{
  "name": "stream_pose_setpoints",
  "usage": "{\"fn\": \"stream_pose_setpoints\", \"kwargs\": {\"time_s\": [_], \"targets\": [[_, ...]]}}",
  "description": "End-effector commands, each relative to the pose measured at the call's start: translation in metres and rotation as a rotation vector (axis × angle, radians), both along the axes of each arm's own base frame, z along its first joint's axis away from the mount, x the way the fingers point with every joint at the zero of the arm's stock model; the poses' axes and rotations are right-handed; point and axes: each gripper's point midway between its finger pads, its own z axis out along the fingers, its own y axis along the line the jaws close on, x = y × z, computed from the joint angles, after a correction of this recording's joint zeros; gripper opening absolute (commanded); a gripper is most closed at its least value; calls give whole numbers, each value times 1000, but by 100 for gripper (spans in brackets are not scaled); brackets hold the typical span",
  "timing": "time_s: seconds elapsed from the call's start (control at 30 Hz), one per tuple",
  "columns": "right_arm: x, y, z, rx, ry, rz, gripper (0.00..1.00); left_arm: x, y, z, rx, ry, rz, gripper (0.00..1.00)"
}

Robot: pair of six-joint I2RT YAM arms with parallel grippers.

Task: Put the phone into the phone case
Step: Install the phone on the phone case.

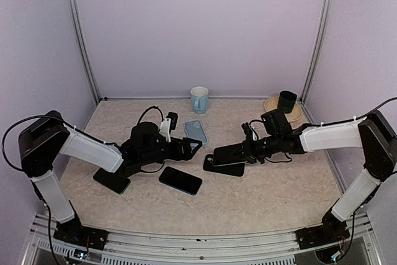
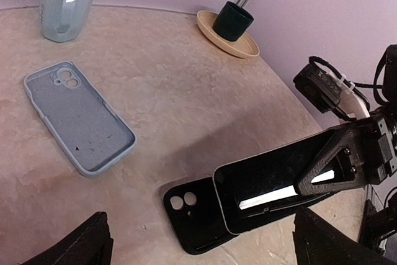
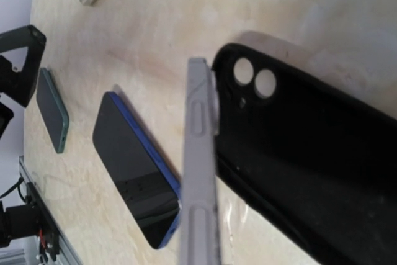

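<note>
Above the black phone case (image 2: 186,215), grips the grey phone (image 2: 254,178) tilted in the right tool (image 1: 242,152), long axis along the case, offset from its camera holes; leaves left tool (image 1: 192,147) wide, empty.

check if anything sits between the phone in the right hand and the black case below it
Nothing visible does. The phone, pinched in the right hand, tilts edge-down at the black case rim, and its inside is bare. The blue phone lies off to one side.
</note>
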Motion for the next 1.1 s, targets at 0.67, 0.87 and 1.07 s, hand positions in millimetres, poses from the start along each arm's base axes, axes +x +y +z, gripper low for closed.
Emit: {"fn": "stream_pose_setpoints", "kwargs": {"time_s": [0.67, 0.87, 1.07], "targets": [[14, 7, -11, 91, 111, 19, 0, -15, -33, -35, -58, 185, -134, 99], [17, 3, -17, 97, 144, 2, 0, -18, -42, -38, -53, 196, -155, 99], [17, -3, -27, 109, 186, -15, 0, -21, -49, -44, -52, 214, -165, 99]]}}
